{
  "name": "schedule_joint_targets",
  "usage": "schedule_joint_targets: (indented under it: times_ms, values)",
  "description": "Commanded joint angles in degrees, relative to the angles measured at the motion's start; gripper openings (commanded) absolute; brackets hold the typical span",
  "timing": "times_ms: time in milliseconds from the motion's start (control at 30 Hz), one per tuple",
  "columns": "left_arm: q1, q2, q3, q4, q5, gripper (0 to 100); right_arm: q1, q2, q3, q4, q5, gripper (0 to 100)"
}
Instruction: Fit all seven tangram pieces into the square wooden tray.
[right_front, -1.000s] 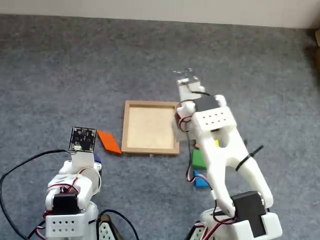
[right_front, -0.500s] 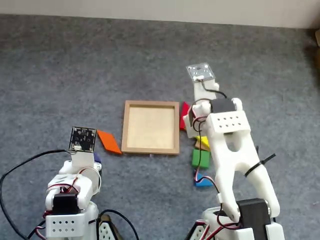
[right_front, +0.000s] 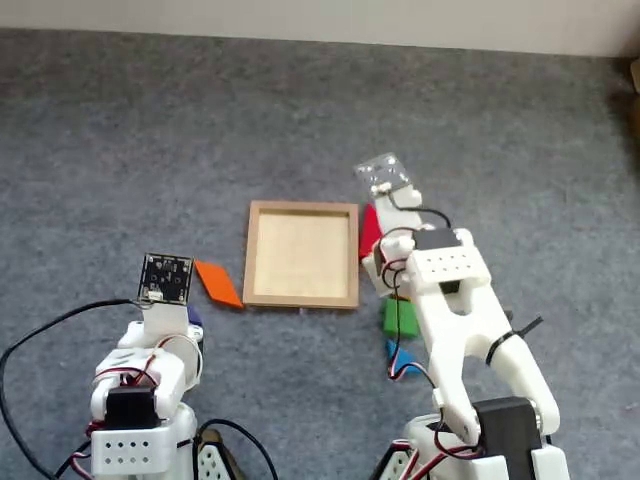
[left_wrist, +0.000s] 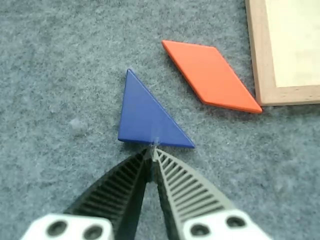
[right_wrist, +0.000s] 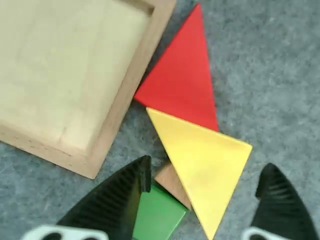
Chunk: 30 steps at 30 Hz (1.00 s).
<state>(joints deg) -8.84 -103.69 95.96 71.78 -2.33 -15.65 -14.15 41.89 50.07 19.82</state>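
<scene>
The square wooden tray (right_front: 302, 255) lies empty at the table's middle. Against its right side are a red triangle (right_front: 370, 230) (right_wrist: 182, 85), a yellow triangle (right_wrist: 205, 165), a small brown piece (right_wrist: 172, 182), a green piece (right_front: 399, 317) (right_wrist: 157, 215) and a light blue piece (right_front: 400, 358). My right gripper (right_wrist: 206, 170) hovers open above the yellow triangle. An orange parallelogram (right_front: 218, 283) (left_wrist: 210, 76) lies left of the tray, a dark blue triangle (left_wrist: 147, 120) beside it. My left gripper (left_wrist: 151, 150) is shut, its tips at the blue triangle's edge.
Grey carpet covers the table. The tray's raised rim (right_wrist: 145, 65) runs close along the red triangle's edge. Both arm bases stand at the near edge, with a black cable (right_front: 40, 340) by the left one. Open carpet lies beyond the tray.
The right arm swung right off the tray's edge, then drew back a little nearer, uncovering the red triangle. The left arm has kept still.
</scene>
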Motion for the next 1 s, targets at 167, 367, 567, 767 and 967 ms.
schedule_joint_targets:
  times_ms: [167,367,567,767,967]
  values:
    - [-0.48,-0.04,1.19,0.18,0.53,3,-0.75,4.44,0.13,-2.07,1.58,29.4]
    - [-0.48,-0.04,1.19,0.18,0.53,3,0.04,14.81,-8.57,-1.63,1.58,29.1]
    - [-0.48,-0.04,1.19,0.18,0.53,3,2.68,15.25,-10.68,-1.63,1.49,14.6]
    - [-0.48,-0.04,1.19,0.18,0.53,3,6.46,15.08,-10.77,-1.01,1.23,5.8]
    - [-0.48,-0.04,1.19,0.18,0.53,3,7.96,11.03,-11.3,1.19,1.14,4.6]
